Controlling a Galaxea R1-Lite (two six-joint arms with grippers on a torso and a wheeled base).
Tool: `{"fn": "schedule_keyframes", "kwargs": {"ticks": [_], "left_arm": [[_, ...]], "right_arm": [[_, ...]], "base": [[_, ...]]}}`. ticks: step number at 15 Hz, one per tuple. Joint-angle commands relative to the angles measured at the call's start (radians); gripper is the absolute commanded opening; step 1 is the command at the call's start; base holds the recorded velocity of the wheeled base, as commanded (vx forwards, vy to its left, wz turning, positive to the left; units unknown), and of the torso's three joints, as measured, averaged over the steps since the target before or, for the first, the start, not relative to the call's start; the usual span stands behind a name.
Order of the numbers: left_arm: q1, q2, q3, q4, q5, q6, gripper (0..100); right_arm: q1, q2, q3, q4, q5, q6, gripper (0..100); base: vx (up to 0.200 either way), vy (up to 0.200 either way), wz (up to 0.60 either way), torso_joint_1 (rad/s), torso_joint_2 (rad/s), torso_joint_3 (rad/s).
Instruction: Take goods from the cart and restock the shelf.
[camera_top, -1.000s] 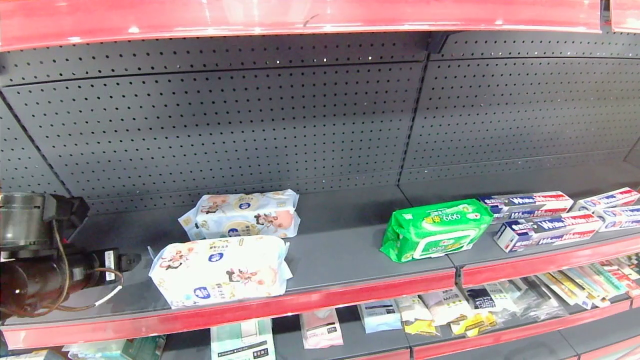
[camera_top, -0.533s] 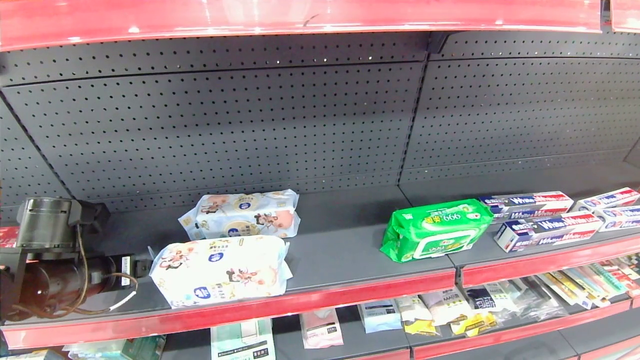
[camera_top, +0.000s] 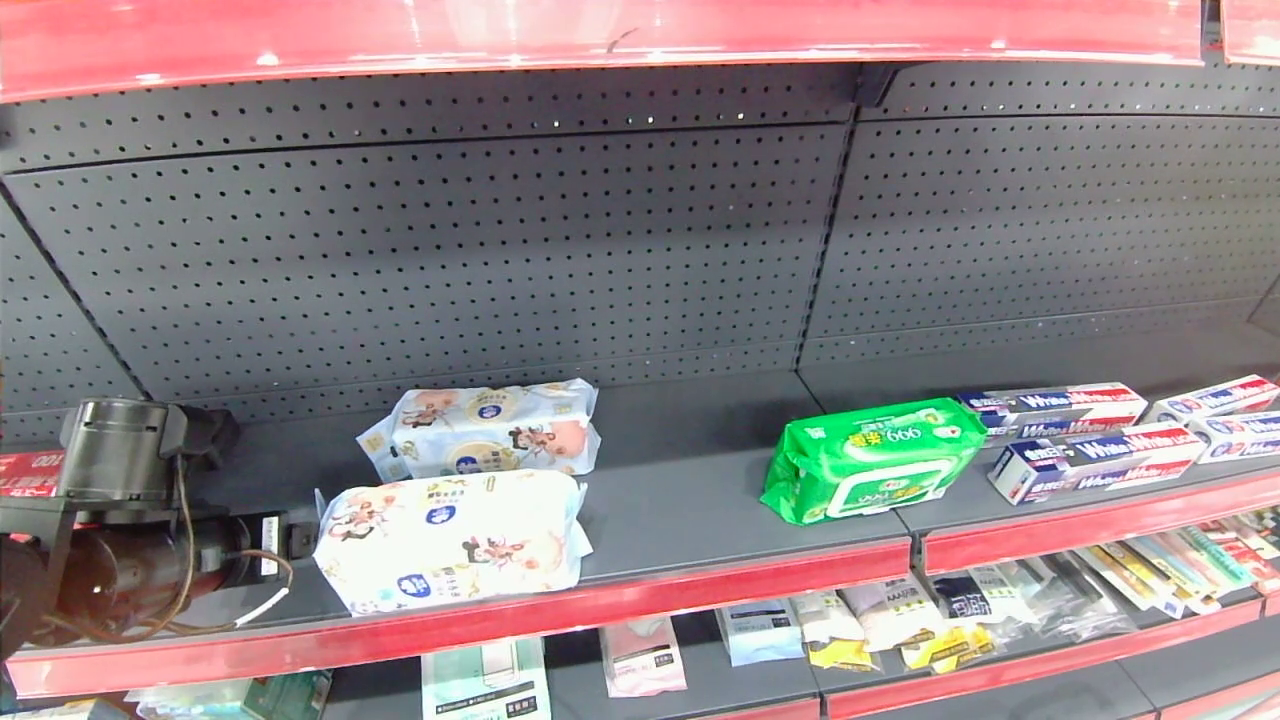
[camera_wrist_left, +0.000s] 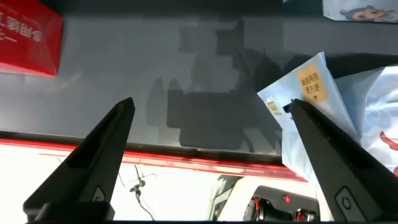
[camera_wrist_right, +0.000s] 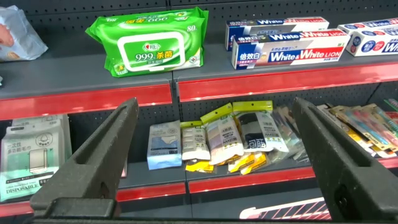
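Two white cartoon-print tissue packs lie on the grey shelf (camera_top: 690, 500), one at the front (camera_top: 450, 540) and one behind it (camera_top: 485, 428). A green wipes pack (camera_top: 868, 458) lies further right. My left gripper (camera_top: 298, 538) is low over the shelf, at the front pack's left end. In the left wrist view this gripper (camera_wrist_left: 211, 106) is open, and the pack's crimped end (camera_wrist_left: 311, 106) lies against one finger (camera_wrist_left: 326, 162). My right gripper (camera_wrist_right: 216, 102) is open and holds nothing, out in front of the shelf and facing the green wipes pack (camera_wrist_right: 152, 40).
Toothpaste boxes (camera_top: 1095, 440) line the shelf's right part. A red pack (camera_top: 25, 470) sits at the far left. The red front lip (camera_top: 700, 590) edges the shelf. The shelf below (camera_wrist_right: 155, 186) holds hanging packets (camera_wrist_right: 230, 140). Bare shelf lies between the tissue packs and the green pack.
My left arm has moved to the right along the shelf. The front tissue pack has slid a little to the right with it.
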Motion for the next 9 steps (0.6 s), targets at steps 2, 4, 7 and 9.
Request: {"fn": "schedule_keyframes", "kwargs": {"ticks": [2, 4, 7, 9], "left_arm": [[-0.005, -0.002, 0.0, 0.001, 0.0, -0.001, 100], [-0.005, -0.002, -0.001, 0.001, 0.0, -0.001, 100], [-0.013, -0.004, 0.0, 0.002, 0.0, -0.003, 100], [-0.013, -0.004, 0.0, 0.002, -0.002, -0.009, 100]], "right_arm": [[0.0, 0.001, 0.0, 0.0, 0.0, 0.0, 100], [-0.001, 0.001, 0.0, 0.0, 0.0, 0.0, 100], [0.0, 0.001, 0.0, 0.0, 0.0, 0.0, 100], [-0.001, 0.001, 0.0, 0.0, 0.0, 0.0, 100]], "base": [[0.0, 0.0, 0.0, 0.0, 0.0, 0.0], [0.0, 0.0, 0.0, 0.0, 0.0, 0.0], [0.0, 0.0, 0.0, 0.0, 0.0, 0.0], [0.0, 0.0, 0.0, 0.0, 0.0, 0.0]]}}
